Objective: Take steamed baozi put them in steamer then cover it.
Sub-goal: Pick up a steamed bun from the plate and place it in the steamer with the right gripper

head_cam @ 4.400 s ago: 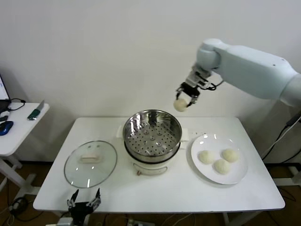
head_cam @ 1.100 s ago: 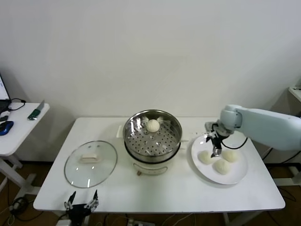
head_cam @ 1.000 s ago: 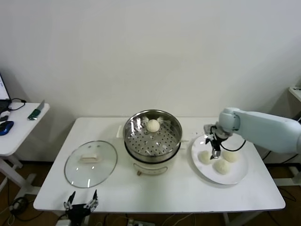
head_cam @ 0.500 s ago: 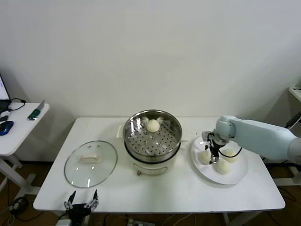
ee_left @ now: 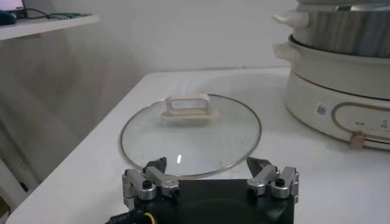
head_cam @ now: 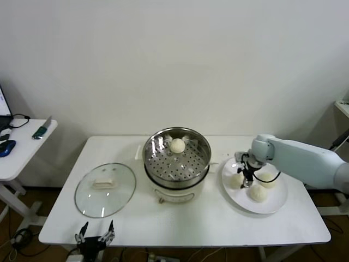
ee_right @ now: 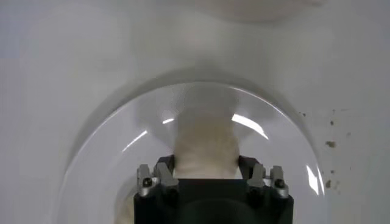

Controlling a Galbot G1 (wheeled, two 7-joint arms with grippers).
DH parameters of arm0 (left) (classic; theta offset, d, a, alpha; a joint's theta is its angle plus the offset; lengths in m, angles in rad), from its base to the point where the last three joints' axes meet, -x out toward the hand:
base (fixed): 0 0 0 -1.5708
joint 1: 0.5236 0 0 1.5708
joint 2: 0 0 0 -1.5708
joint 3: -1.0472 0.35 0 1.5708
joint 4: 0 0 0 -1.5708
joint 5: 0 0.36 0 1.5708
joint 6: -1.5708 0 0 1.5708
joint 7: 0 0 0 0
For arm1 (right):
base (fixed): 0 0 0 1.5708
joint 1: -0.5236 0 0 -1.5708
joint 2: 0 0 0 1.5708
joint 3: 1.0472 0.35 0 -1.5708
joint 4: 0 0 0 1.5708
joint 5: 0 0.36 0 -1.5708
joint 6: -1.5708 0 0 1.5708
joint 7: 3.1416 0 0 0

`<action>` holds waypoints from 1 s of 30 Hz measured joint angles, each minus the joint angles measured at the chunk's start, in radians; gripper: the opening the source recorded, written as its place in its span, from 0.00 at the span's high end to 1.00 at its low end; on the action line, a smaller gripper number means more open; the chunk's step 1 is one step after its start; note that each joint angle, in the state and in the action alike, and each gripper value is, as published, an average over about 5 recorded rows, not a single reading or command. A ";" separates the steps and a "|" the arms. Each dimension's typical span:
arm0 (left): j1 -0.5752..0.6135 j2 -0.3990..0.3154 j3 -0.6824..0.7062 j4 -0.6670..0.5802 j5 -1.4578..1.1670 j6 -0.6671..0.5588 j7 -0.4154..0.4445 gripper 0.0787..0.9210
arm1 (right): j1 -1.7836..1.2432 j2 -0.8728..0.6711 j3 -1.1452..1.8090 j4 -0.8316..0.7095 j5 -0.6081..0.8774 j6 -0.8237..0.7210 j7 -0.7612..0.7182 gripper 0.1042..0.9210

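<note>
One baozi point(ee_right: 204, 149) sat between the right gripper point(head_cam: 244, 173) jaws, clamped, on the plate point(head_cam: 275, 203) by the table's right edge. Left gripper point(ee_left: 210, 182) jaws stood apart.

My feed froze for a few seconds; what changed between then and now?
The right gripper dropped its bun into the steamer, swung down to the plate and has closed around the leftmost of three buns there. The lid and the left gripper, open at the table's near edge, stayed put.
</note>
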 measured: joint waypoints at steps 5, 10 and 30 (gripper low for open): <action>0.003 -0.001 0.000 -0.002 0.002 -0.003 -0.002 0.12 | 0.098 -0.028 -0.033 0.035 0.044 0.028 -0.031 0.30; 0.004 -0.001 -0.001 -0.008 0.003 -0.001 -0.002 0.12 | 0.252 -0.032 -0.089 0.074 0.111 0.054 -0.069 0.30; 0.002 0.008 -0.006 -0.024 -0.001 0.008 -0.003 0.12 | 0.539 0.295 -0.129 0.203 0.371 -0.026 -0.008 0.30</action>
